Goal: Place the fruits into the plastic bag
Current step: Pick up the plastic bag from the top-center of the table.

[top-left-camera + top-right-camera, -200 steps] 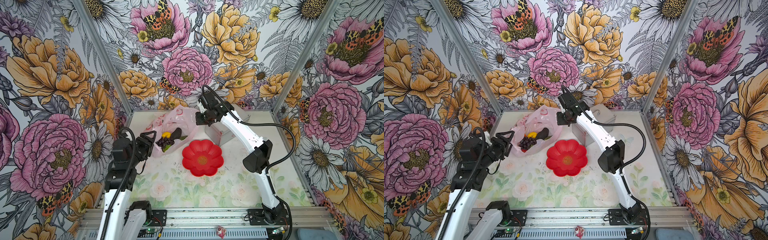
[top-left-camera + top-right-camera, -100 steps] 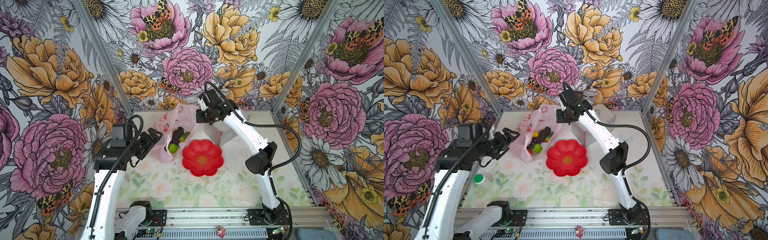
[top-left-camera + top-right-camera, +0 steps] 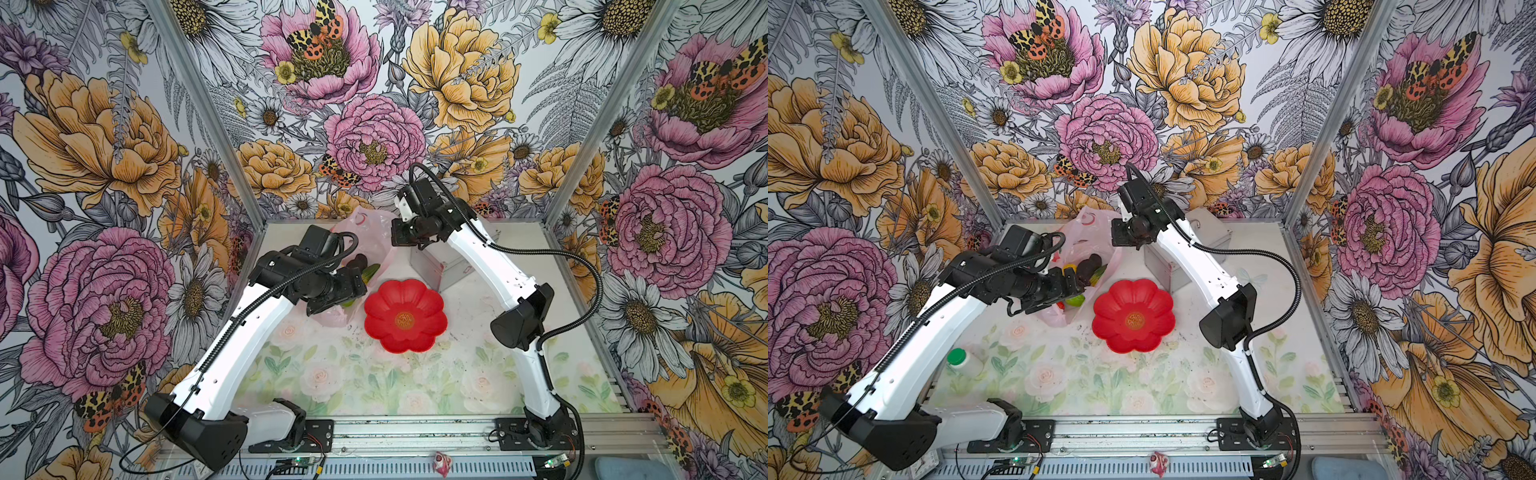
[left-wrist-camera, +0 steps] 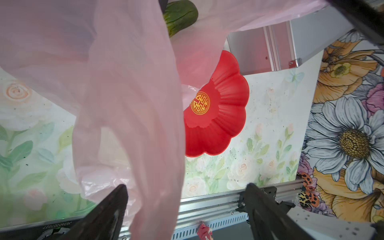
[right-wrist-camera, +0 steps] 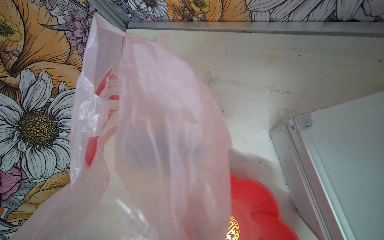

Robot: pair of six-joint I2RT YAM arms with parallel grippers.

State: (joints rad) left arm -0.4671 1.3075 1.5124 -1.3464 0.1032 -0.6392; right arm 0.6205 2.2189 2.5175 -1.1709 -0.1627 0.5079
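Left tool wide astride plastic bag

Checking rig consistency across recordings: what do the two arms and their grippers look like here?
The left arm and right arm match: white link shells, black joint housings, black ribbed cable conduit looped outside each. The left gripper has black tapered fingers with a serial label nearby. The right gripper is black.

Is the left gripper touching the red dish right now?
Apart. In the left wrist view the left gripper is open, with bare floral mat showing between it and the red dish.
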